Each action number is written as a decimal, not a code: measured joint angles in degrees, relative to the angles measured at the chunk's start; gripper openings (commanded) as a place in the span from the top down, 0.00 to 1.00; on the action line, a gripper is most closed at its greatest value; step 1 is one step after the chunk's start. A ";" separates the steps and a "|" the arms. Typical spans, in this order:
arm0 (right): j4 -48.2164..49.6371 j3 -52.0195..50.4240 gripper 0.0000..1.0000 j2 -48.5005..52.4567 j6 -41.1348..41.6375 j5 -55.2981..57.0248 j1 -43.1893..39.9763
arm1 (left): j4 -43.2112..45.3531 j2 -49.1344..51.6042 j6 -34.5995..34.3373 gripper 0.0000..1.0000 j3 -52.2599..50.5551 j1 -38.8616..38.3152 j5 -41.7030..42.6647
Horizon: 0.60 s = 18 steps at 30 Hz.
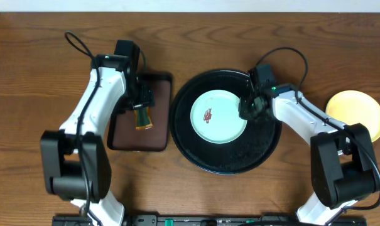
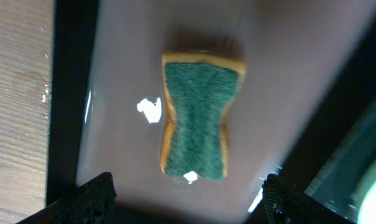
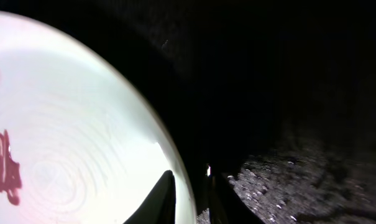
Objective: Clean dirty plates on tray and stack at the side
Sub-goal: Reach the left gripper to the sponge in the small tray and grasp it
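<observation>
Right hand [image 1: 248, 107], frame centre, grips the rim of the smeared mint plate [image 1: 218, 116] on the black tray [image 1: 196, 154]; left hand [image 1: 141, 99], open, hovers over a sponge [image 1: 143, 118].

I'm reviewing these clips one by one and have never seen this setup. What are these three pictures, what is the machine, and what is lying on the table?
The machine is two white-and-black robot arms at a wooden table, each ending in a two-finger gripper. One picture looks down from above; the other two come from small cameras on each wrist.

In the middle sits a large round black tray holding a pale mint-blue plate with a reddish smear. A pale yellow plate lies on the table to one side. A smaller dark-brown rectangular tray holds a green-and-yellow sponge.

The left gripper hovers open above the sponge, holding nothing. The right gripper has its fingers either side of the blue plate's rim; whether it grips is unclear.
</observation>
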 measured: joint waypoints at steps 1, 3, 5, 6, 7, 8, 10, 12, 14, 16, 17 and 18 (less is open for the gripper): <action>0.50 -0.61 0.94 0.00 -0.24 -0.37 0.00 | -0.20 0.70 -0.09 0.23 0.00 0.39 -0.09; 1.66 -1.70 0.99 -0.04 -0.46 -1.31 -0.11 | -0.48 1.11 -0.15 0.23 -0.02 1.53 -0.13; 2.10 -1.92 0.99 -0.26 -0.42 -1.92 -0.44 | -0.96 0.85 -0.15 0.23 -0.02 2.58 -0.13; 2.25 -1.99 0.99 -0.33 -0.42 -2.38 -0.70 | -1.20 0.83 -0.13 0.23 0.00 3.13 -0.13; 2.27 -2.01 0.99 -0.35 -0.44 -2.64 -0.92 | -1.49 0.83 0.04 0.23 -0.02 3.74 -0.09; 2.29 -2.05 0.99 -0.35 -0.57 -3.13 -1.29 | -1.62 0.85 0.13 0.24 -0.02 4.15 -0.02; 2.23 -2.08 0.99 -0.35 -1.92 -3.69 -2.05 | -1.44 0.83 0.61 0.31 -0.02 4.61 0.57; 1.86 -2.05 0.99 -0.35 -3.04 -3.65 -2.69 | 0.26 0.83 1.40 0.37 -0.81 4.46 1.53; 1.49 -2.03 0.99 -0.44 -4.48 -3.50 -2.80 | 2.95 0.79 1.49 0.46 -2.71 4.00 2.29; 1.27 -1.97 0.99 -0.44 -5.84 -3.41 -2.80 | 6.54 0.79 1.88 0.79 -6.34 3.37 2.99; 1.16 -1.95 0.99 -0.44 -6.45 -3.39 -2.80 | 8.55 0.79 1.95 0.92 -8.28 3.08 3.19; 1.07 -1.92 0.99 -0.44 -7.15 -3.39 -2.80 | 10.38 0.79 1.75 0.92 -9.81 2.93 3.32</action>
